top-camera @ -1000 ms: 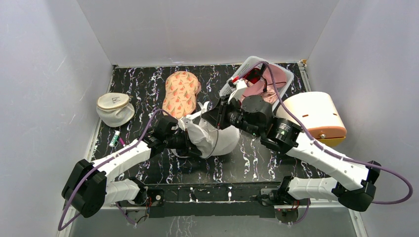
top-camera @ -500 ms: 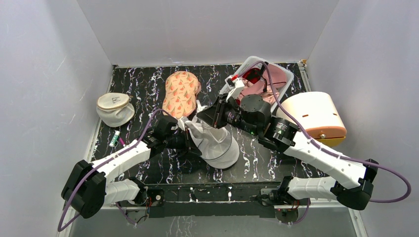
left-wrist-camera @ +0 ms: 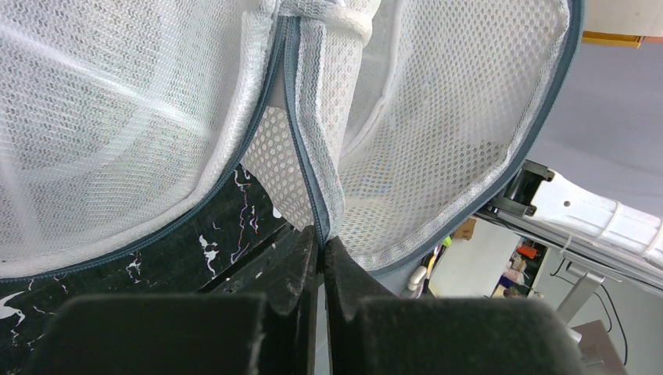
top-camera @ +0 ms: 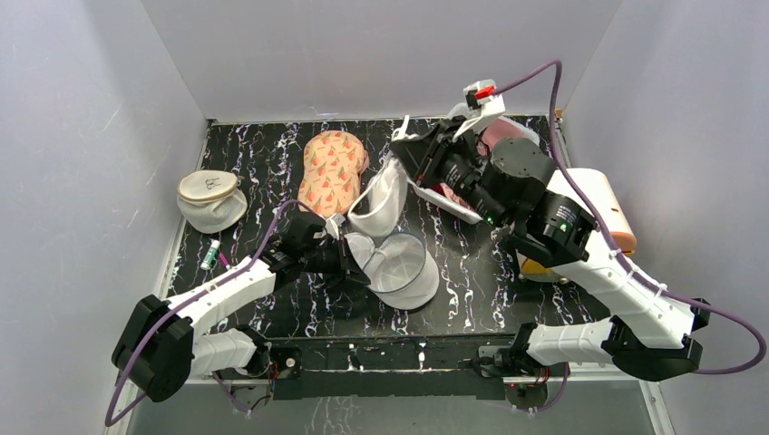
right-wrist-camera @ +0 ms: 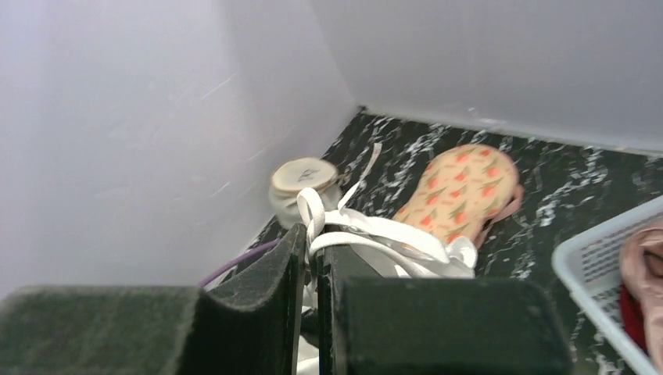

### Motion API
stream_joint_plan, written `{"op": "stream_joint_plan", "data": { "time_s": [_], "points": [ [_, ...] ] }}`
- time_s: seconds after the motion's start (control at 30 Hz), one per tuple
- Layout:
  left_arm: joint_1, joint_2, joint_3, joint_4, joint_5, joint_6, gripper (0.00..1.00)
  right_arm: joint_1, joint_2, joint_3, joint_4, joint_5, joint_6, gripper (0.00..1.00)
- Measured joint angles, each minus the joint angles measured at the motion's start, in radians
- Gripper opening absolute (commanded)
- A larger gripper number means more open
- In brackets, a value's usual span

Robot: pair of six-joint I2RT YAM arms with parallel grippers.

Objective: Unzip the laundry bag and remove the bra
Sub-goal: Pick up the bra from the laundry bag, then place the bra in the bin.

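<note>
**Unzipped laundry bag (top-camera: pixel 405 270), bra (top-camera: pixel 381 201) held out of it**

- Bag: middle of the table (top-camera: pixel 272 163), toward the near edge, mouth gaping. The left claw (left-wrist-camera: pixel 321 248) is clenched on its grey zip rim (left-wrist-camera: pixel 301 156).
- Bra: hanging just above the bag, on its far side. The raised right claw (right-wrist-camera: pixel 311 254) is clamped on the white straps (right-wrist-camera: pixel 367 234).
- Second mesh pouch (top-camera: pixel 210 199): left edge.

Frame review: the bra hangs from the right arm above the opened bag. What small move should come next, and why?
Likely best: the right tool, shut on the bra by its straps, carries it sideways, away from the laundry bag, over the table. The bra's lower edge hangs close to the open rim, which the left tool pins.
</note>
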Motion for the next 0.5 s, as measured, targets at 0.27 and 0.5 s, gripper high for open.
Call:
{"op": "stream_joint_plan", "data": {
  "time_s": [0.27,0.5],
  "points": [
    [0.0,-0.003,0.0,-0.019,-0.001,0.0,0.0,-0.06,0.116,0.105,-0.052,0.151,-0.126,0.0],
    [0.0,-0.015,0.0,-0.035,-0.006,0.007,0.0,-0.466,0.233,0.113,-0.076,-0.002,-0.137,0.0]
  ]
}}
